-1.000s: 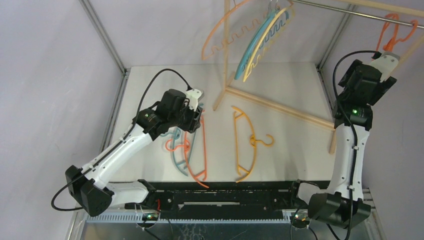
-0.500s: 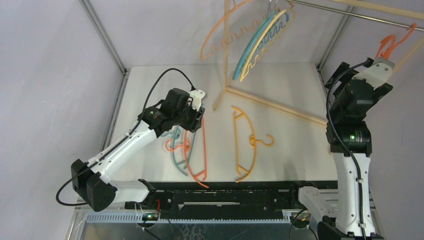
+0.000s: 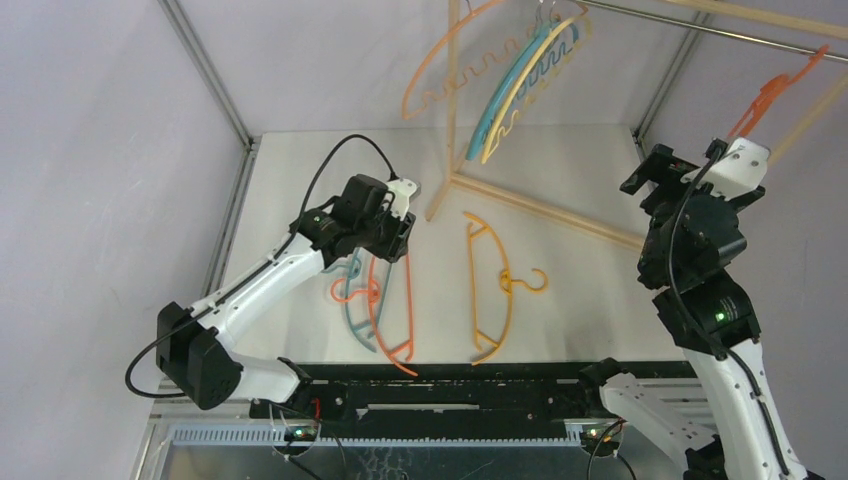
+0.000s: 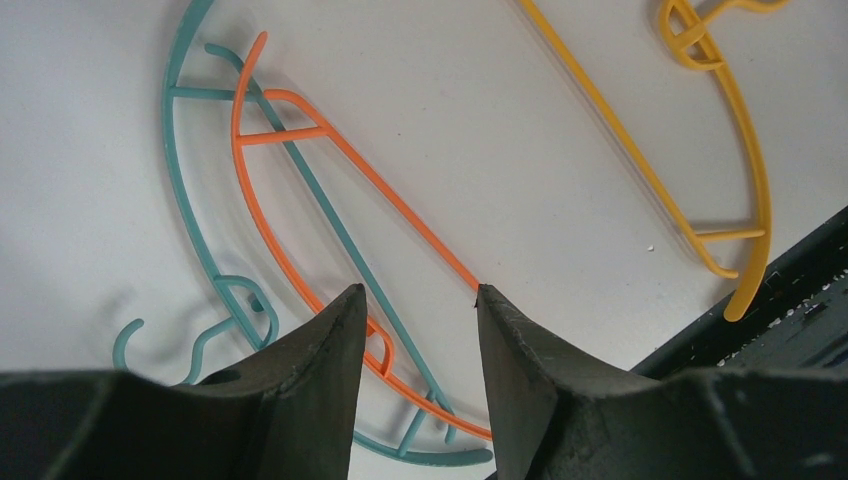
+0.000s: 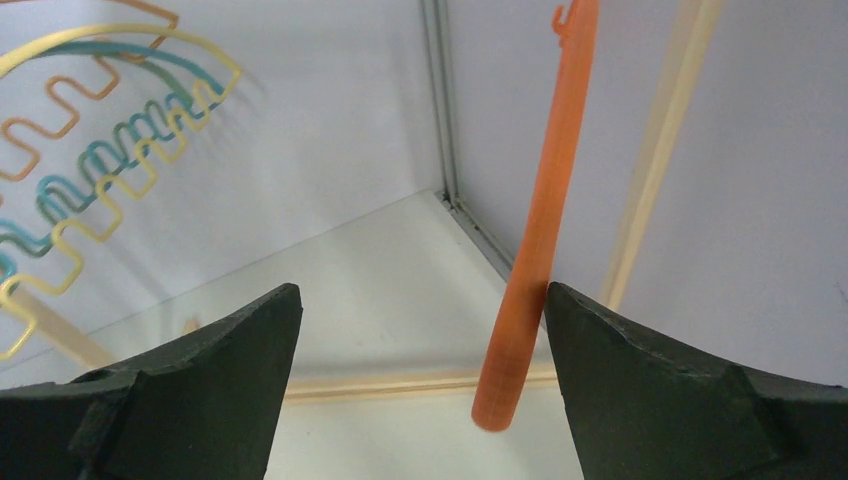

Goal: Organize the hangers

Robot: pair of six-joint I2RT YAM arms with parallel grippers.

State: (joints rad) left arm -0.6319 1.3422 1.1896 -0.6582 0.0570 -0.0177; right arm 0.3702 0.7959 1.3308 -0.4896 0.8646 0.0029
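Three hangers lie on the table: an orange hanger (image 3: pixel 388 300) crossed over a teal one (image 3: pixel 352 312), and a yellow-orange one (image 3: pixel 497 290) to their right. My left gripper (image 3: pixel 393 245) hovers open over the orange and teal pair; in the left wrist view its jaws (image 4: pixel 418 300) straddle the orange bar (image 4: pixel 300 130) and teal bar (image 4: pixel 180 160). Peach (image 3: pixel 450 70), teal (image 3: pixel 505 90) and yellow (image 3: pixel 535 75) hangers hang on the rack. My right gripper (image 3: pixel 740 142) is open; the tip of a hanging orange hanger (image 5: pixel 535 250) sits between its jaws (image 5: pixel 420 295), ungripped.
A pale wooden rack base (image 3: pixel 545 207) lies across the table's far right, with an upright pole (image 3: pixel 452 110) and a metal rail (image 3: pixel 700 25) above. A black rail (image 3: pixel 450 385) runs along the near edge. The enclosure walls stand close on both sides.
My right arm has moved up, with the tip of the hanging orange hanger now between its open jaws. My left gripper has lowered slightly over the orange and teal hangers.
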